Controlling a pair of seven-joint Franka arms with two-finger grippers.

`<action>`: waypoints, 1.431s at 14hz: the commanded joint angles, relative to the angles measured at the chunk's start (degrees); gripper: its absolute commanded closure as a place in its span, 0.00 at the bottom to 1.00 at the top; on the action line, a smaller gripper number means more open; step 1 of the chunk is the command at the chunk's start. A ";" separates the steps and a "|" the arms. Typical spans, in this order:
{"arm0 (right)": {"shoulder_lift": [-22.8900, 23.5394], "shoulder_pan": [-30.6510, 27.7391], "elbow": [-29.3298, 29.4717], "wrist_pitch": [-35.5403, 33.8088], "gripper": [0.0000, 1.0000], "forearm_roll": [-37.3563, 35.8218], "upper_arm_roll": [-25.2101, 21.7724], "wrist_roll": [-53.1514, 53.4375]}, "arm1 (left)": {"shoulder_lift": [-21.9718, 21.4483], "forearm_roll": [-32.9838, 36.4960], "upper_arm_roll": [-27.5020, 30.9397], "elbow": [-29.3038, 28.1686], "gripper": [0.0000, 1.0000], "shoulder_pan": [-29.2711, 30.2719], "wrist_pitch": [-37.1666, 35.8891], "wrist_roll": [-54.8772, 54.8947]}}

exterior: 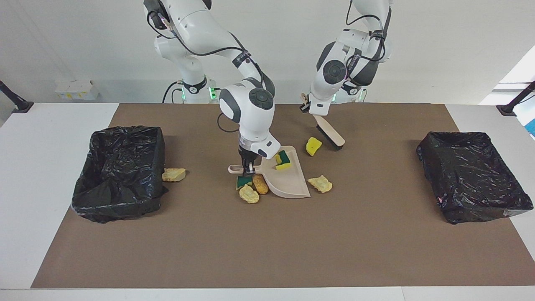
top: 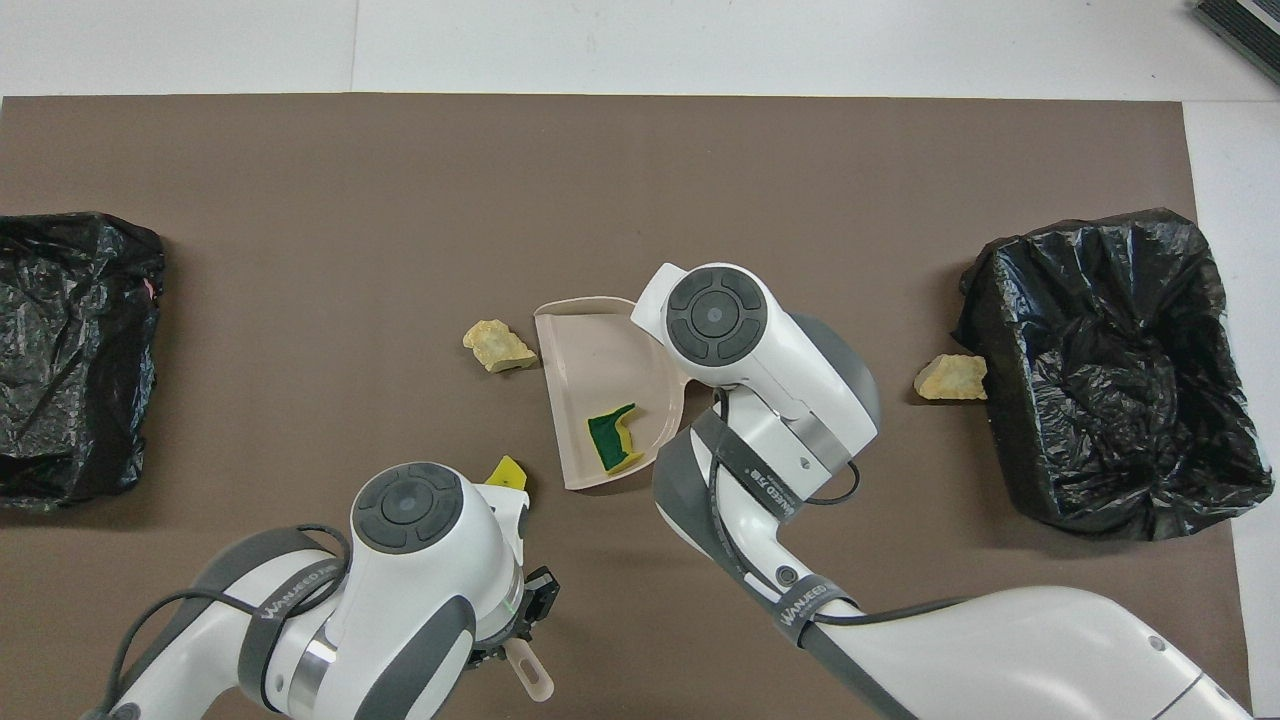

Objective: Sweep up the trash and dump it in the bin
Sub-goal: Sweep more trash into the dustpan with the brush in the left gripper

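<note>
From the facing view, my right gripper (exterior: 249, 168) was clamped shut on the handle of the dustpan (exterior: 287, 182), which rested on the brown mat (exterior: 267, 242) with its open edge toward the left arm's end of the table. A yellow-and-green chunk (exterior: 283, 159) lay inside the dustpan near its back wall. Three more pieces sat just beside the dustpan, under and next to my right gripper: a green-and-yellow scrap (exterior: 243, 182), an orange-brown chunk (exterior: 260, 184) and a pale yellow chunk (exterior: 249, 194). A tan chunk (exterior: 320, 183) lay just off the dustpan's open edge. My left gripper (exterior: 309, 109) was shut on the handle of the brush (exterior: 330, 133), held tilted in the air over the mat, with a bright yellow chunk (exterior: 313, 146) lying beside its bristles, nearer to the robots than the dustpan. One more tan piece (exterior: 173, 174) lay touching the black-lined bin (exterior: 119, 173) at the right arm's end; the other bin (exterior: 472, 175) stood well apart from the dustpan.

From overhead, the dustpan (top: 600, 385) showed the yellow-and-green chunk (top: 614, 438) in its rear corner, my right arm covering the handle. The tan chunk (top: 497, 345) lay just at the dustpan's open edge. The bright yellow chunk (top: 507, 471) peeked out beside my left arm, and the brush's handle end (top: 530, 675) stuck out below it.
</note>
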 commanded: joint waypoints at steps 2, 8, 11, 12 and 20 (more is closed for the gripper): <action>-1.44 -0.61 -2.49 1.00 1.00 -1.60 0.48 -1.97 | 2.24 -1.39 0.82 -0.65 1.00 -2.03 9.53 -2.06; -1.18 -0.35 -2.40 2.14 1.00 -1.60 0.57 -0.92 | 8.40 -2.00 0.73 7.35 1.00 -1.32 17.12 10.31; -1.18 -0.26 -2.22 2.14 1.00 -1.60 0.57 -0.22 | 9.46 -2.27 0.47 8.93 1.00 -1.93 17.92 16.55; -1.18 -0.26 -2.22 2.14 1.00 -1.51 0.57 -0.04 | 9.55 -2.09 0.47 9.46 1.00 -2.11 17.57 17.01; -1.18 -0.08 -1.78 1.44 1.00 -1.16 0.57 3.65 | 9.11 5.89 1.61 14.03 1.00 -0.45 4.92 25.61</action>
